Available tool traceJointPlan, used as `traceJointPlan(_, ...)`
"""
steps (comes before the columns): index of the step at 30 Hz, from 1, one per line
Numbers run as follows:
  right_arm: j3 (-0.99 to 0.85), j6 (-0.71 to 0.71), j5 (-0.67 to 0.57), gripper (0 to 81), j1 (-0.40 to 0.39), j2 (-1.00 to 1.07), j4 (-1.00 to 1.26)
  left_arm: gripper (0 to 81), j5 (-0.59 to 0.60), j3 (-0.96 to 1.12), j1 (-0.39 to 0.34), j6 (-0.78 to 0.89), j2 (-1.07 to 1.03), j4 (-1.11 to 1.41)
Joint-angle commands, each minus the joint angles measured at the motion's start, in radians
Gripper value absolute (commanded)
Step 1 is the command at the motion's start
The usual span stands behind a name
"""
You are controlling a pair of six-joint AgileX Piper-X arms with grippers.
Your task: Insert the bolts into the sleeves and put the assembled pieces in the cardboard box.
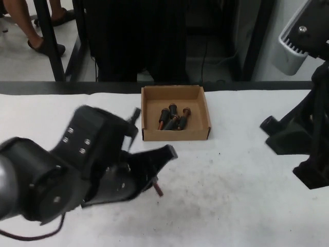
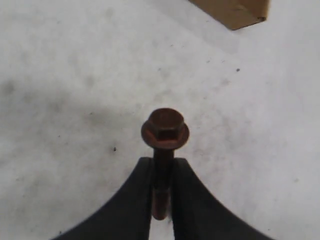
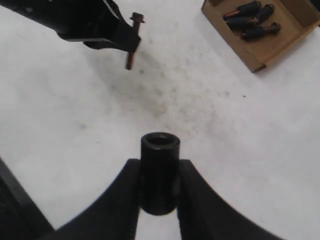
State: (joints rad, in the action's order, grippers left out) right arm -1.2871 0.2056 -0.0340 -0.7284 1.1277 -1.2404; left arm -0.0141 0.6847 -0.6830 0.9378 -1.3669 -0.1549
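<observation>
My left gripper [image 2: 161,167] is shut on the shank of a rusty brown hex-head bolt [image 2: 165,131], held just above the white bench. In the high view this gripper [image 1: 156,177] and its bolt [image 1: 158,188] are in front of the cardboard box [image 1: 175,135], to its left. My right gripper [image 3: 160,170] is shut on a black sleeve [image 3: 160,152] with its open bore facing the camera. The right wrist view shows the bolt [image 3: 133,45] some way beyond the sleeve, apart from it. Several assembled pieces [image 1: 172,118] lie in the box.
The box [image 3: 240,47] stands near the bench's far edge, with its corner [image 2: 235,12] showing in the left wrist view. My black right arm is at the right edge. The white bench surface [image 1: 231,195] is scuffed with dark marks.
</observation>
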Motion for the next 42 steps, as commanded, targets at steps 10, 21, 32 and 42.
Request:
traceJointPlan(10, 0.119, -0.163, -0.277, 0.2, -0.010, 0.063, 0.272, 0.8, 0.247, -0.017, 0.218, -0.308, 0.363, 0.085)
traceJointPlan(21, 0.119, -0.206, -0.402, 0.2, -0.106, 0.265, 0.650, 0.8, 0.741, -0.095, 0.510, -0.451, 0.619, 0.093)
traceJointPlan(32, 0.119, -0.206, -0.360, 0.2, -0.128, 0.324, 0.760, 0.8, 0.876, -0.101, 0.569, -0.486, 0.625, 0.089)
traceJointPlan(42, 0.066, -0.206, -0.293, 0.2, -0.128, 0.324, 0.761, 0.8, 0.876, -0.101, 0.569, -0.510, 0.625, 0.040)
